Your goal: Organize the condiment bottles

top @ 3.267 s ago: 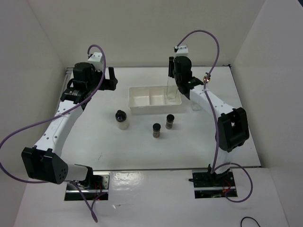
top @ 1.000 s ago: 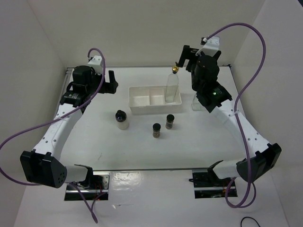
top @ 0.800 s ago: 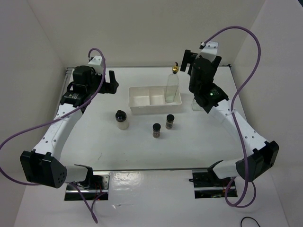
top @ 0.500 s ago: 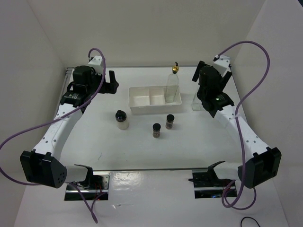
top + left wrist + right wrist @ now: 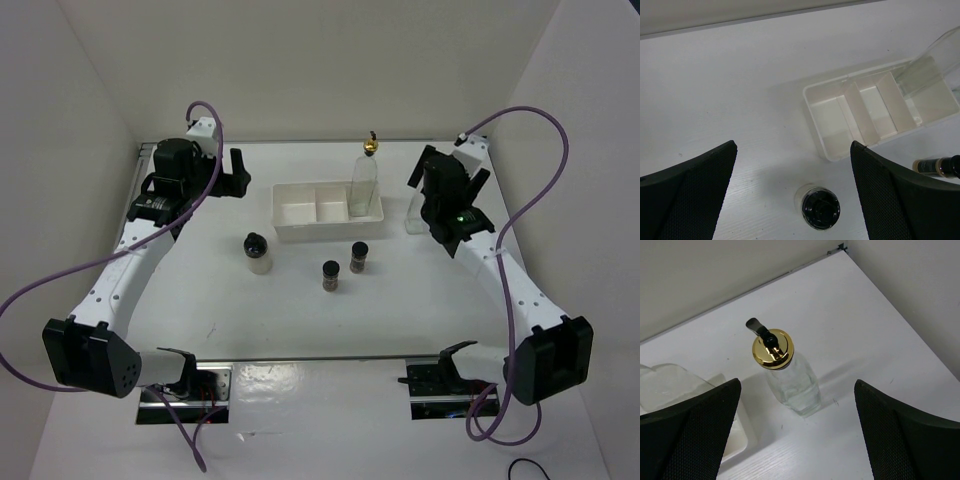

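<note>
Top external view: a smooth white worktop (image 5: 200, 290) walled by plain white panels, with both arms reaching in from the near edge.
Tray: the white rectangular tray (image 5: 297, 208) is thin-walled, with two partitions making three compartments side by side. It sits at the far middle of the worktop.
Tray contents: the right compartment holds the first tall bottle (image 5: 364, 188) upright. The left and middle compartments show bare white floor.
First tall bottle: clear square-sided glass with a round gold cap and a small dark spout.
Second tall bottle: same make as the first. The second tall bottle (image 5: 792, 385) stands upright on the worktop just right of the tray, outside it.
Whitish jar: the whitish jar (image 5: 258, 252) is a short cylinder with a pale body and a glossy black cap. It stands on the worktop near the tray's left front corner.
Dark jars: the front dark jar (image 5: 331, 276) and the rear dark jar (image 5: 359, 258) are small, black-capped and upright, close together in front of the tray.
Left hand: the left hand (image 5: 792, 150) is spread wide and holds nothing, high over the worktop left of the tray. Its finger pads are black and finely meshed.
Right hand: the right hand (image 5: 797, 382) is spread wide above the second tall bottle, which shows between its fingers with no contact.
</note>
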